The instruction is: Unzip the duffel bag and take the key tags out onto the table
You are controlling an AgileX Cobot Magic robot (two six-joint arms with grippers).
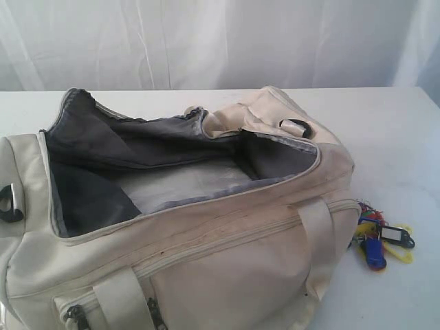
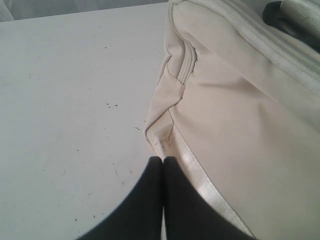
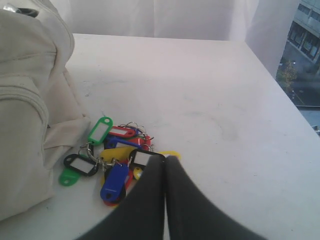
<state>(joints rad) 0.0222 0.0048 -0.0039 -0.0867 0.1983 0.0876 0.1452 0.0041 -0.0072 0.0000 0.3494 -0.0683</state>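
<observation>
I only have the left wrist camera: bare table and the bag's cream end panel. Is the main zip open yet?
Observer: Yes. In the exterior view the duffel bag gapes open along its top, with the grey lining showing.
Operator: Any sign of the key tags inside?
Observer: They are not inside. The key tags lie on the table, next to the bag's end on the right arm's side.
Operator: Is the right gripper holding them?
Observer: No. The right gripper is shut with nothing between its fingers. Its tips are well above the bunch and do not touch it.
</observation>
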